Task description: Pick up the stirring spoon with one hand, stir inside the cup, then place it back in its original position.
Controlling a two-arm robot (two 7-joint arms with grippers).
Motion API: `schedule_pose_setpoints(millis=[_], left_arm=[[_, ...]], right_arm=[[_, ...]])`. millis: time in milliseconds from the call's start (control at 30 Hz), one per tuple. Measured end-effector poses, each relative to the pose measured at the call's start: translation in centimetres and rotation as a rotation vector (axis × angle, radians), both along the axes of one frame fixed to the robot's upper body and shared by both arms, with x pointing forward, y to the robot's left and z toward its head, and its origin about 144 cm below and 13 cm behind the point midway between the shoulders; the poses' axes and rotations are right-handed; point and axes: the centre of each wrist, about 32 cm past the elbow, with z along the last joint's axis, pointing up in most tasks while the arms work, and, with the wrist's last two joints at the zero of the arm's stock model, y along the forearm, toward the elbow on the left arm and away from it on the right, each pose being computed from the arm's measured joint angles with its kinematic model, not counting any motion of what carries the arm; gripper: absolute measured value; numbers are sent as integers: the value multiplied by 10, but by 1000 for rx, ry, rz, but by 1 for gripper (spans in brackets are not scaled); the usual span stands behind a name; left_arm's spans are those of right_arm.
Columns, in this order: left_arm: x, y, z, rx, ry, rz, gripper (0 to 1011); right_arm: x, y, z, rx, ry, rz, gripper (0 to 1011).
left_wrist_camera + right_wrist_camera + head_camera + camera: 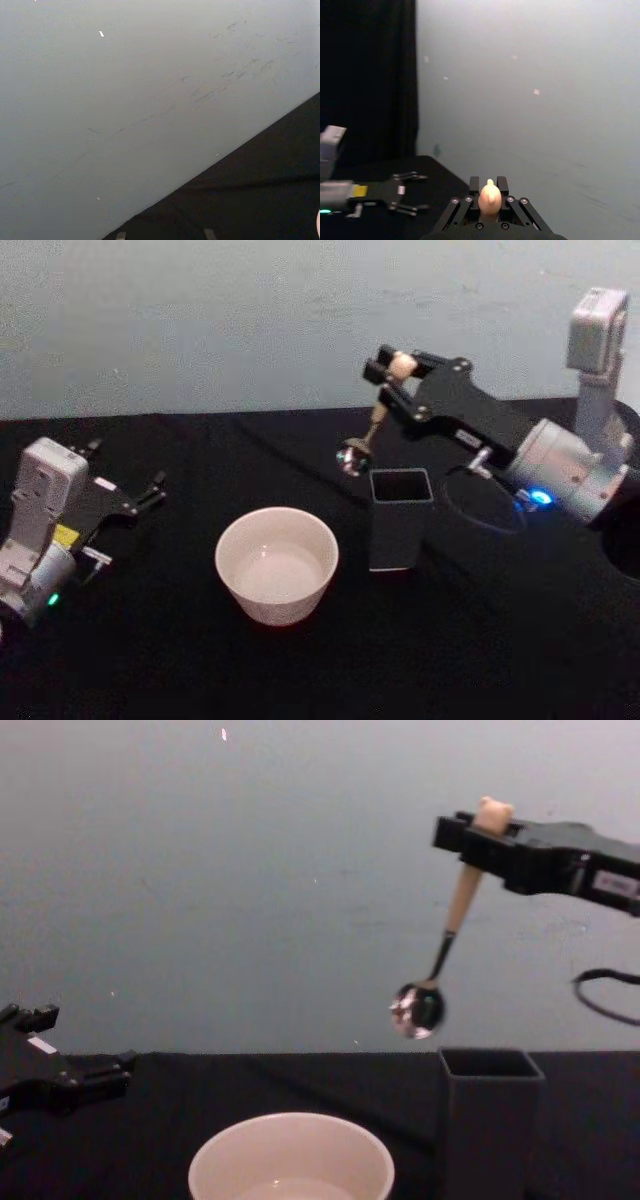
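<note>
Black bench [150,660]. White cup [277,565] mid-bench; dark holder [400,515] just beside it, toward right edge. Near left edge, left jaws spread. Up high, right jaws pinch spoon [455,920] at bear end — it hangs tilted near holder, bowl down.

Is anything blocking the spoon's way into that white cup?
Nothing visible. The right tool holds the stirring spoon lifted higher than the dark holder; only open air lies between it and the cup.
</note>
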Motion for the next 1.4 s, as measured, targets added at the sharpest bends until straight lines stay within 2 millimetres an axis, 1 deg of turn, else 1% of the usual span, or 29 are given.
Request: schedule_pose_setpoints(millis=[167, 300, 400, 500, 733, 933, 1133, 1400], left_arm=[[0, 0, 0, 0, 0, 0, 1002], [0, 0, 0, 0, 0, 0, 1001], [0, 0, 0, 0, 0, 0, 1001], [0, 0, 0, 0, 0, 0, 1001], [0, 0, 0, 0, 0, 0, 1001], [0, 0, 0, 0, 0, 0, 1001], [0, 0, 0, 0, 0, 0, 1001], [0, 0, 0, 0, 0, 0, 1001]], right_arm=[[7, 22, -7, -6, -13, 91, 211], [10, 33, -14, -24, -17, 135, 211], [13, 42, -21, -50, -19, 161, 211], [17, 51, -34, -86, -14, 178, 211], [22, 62, -56, -125, 4, 188, 211], [25, 70, -69, -147, 4, 198, 211], [26, 76, -78, -162, 10, 201, 211], [27, 83, -84, -170, 20, 201, 211]])
